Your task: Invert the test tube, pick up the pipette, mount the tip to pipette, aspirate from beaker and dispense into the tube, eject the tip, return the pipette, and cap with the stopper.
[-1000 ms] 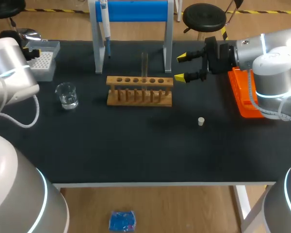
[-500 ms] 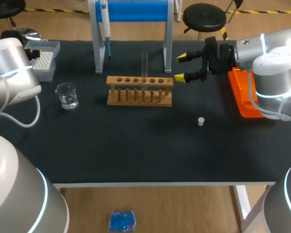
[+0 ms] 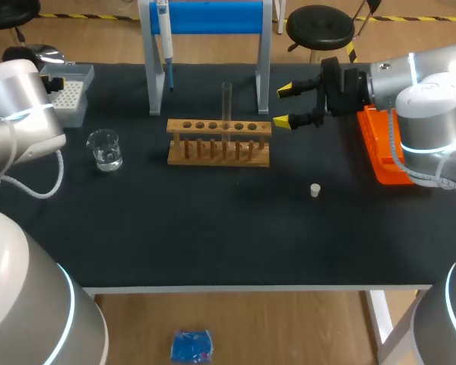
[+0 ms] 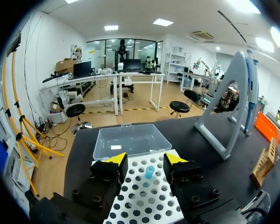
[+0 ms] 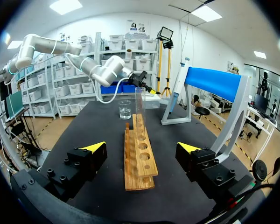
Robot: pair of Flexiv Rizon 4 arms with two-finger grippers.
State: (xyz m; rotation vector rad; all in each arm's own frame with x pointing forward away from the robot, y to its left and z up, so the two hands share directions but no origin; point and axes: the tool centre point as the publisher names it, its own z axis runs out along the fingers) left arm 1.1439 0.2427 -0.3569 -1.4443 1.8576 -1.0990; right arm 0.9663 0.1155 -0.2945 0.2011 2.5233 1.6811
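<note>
Black tabletop fills the head view, and nearly the whole task looks still to do. The test tube (image 3: 227, 99) stands upright in the wooden rack (image 3: 219, 142) midway along the far side; I cannot tell which way its mouth faces. The pipette (image 3: 167, 47) hangs on its blue-topped stand (image 3: 210, 17) at the far edge, so by my reading no tip is mounted and nothing has been drawn from the beaker (image 3: 104, 148) near the left edge. The stopper (image 3: 315, 190) lies alone toward the right, well apart from the rack. The right gripper (image 3: 283, 106) hangs with its fingers wide and empty, just beside the rack's right end, with an orange tray (image 3: 382, 152) at the right edge. I judge taking the blue tip from the tip box to be the step in hand. From the left wrist, the left gripper (image 4: 145, 159) is about half open and holds nothing, over the white tip box (image 4: 144, 205) at the far left corner; one blue tip (image 4: 150, 171) stands between its fingers, untouched, and the box's clear lid (image 4: 130, 140) lies ahead. From the right wrist, the right gripper is spread wide with the rack running ahead between its fingers, neither finger touching it; the tube rises from a far hole, the beaker beyond it. No label or writing is legible on any of these things.
</note>
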